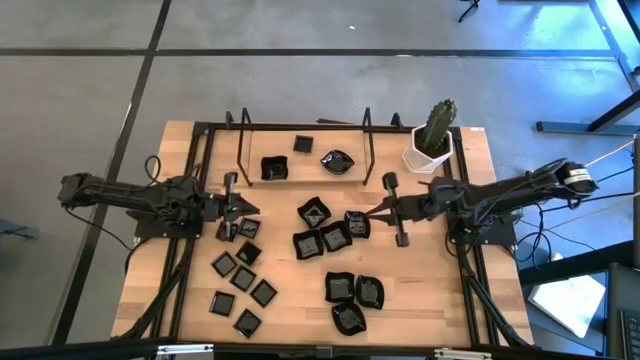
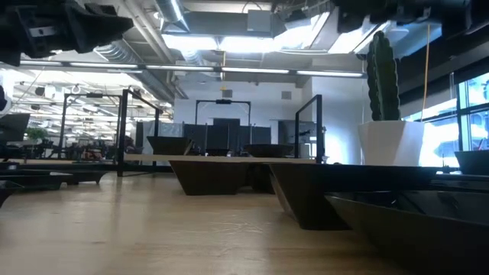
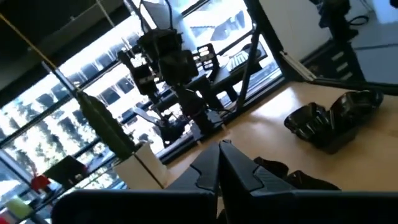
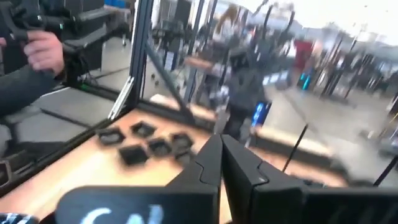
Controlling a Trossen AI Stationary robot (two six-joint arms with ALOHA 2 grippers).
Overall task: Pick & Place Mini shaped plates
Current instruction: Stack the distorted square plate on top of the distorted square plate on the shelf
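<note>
Many mini shaped plates, glossy black, lie about the wooden table. Small flat squares (image 1: 243,279) sit near left, raised-rim squares (image 1: 322,240) in the middle, and wavy-edged ones (image 1: 354,293) at the near side. Three more (image 1: 274,168) rest on a low shelf at the far side. My left gripper (image 1: 252,212) hovers shut and level, just beyond the small squares, with nothing in it; its fingers meet in the left wrist view (image 3: 219,157). My right gripper (image 1: 372,212) is also shut and empty, level, beside the middle squares (image 4: 221,148).
A white pot with a cactus (image 1: 432,140) stands at the far right corner. A black wire frame (image 1: 300,128) rises around the far shelf. Black rails run along both table sides. A person's hand (image 4: 43,50) shows beyond the table's near edge.
</note>
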